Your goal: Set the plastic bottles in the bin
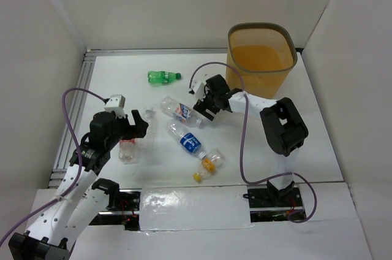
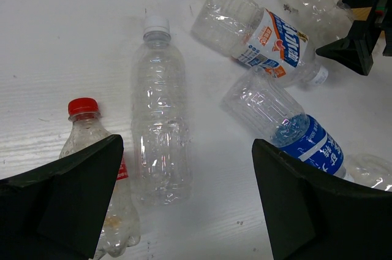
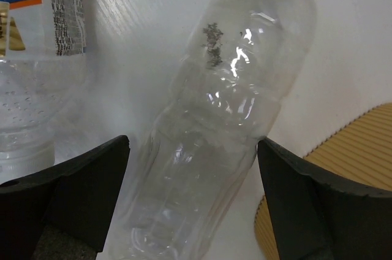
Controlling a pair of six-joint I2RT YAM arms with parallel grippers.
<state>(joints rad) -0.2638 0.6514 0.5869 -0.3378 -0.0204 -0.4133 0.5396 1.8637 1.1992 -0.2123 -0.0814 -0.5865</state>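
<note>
Several plastic bottles lie on the white table. My left gripper is open and empty, and hovers in the left wrist view over a clear white-capped bottle and a red-capped bottle. My right gripper is open, with a clear unlabelled bottle lying between its fingers; the right finger touches it. A white-orange labelled bottle, a blue-labelled bottle, a yellow-capped bottle and a green bottle lie apart. The orange-tan bin stands upright at the back right.
White walls enclose the table on the left, back and right. An aluminium rail runs along the left edge. The bin's ribbed wall is close beside my right gripper. The right arm's body stands in front of the bin.
</note>
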